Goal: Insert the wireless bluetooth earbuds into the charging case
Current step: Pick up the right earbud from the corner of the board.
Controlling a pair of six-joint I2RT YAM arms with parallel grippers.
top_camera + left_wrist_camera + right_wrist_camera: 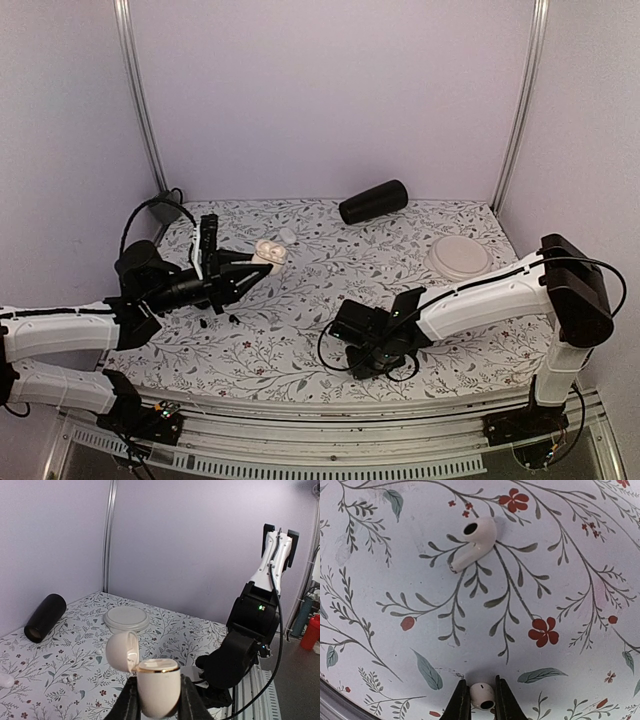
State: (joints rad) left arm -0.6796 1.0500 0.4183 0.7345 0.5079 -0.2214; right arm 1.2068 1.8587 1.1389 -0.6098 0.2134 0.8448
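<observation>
White earbud sits pinched in the right claw, a second earbud lies on the worktop, and the left claw clamps the open charging case.

My worktop: white cloth printed with grey sprigs and red flowers. Walls: plain pale lilac, three sides. Corner posts: silver metal, two.
</observation>
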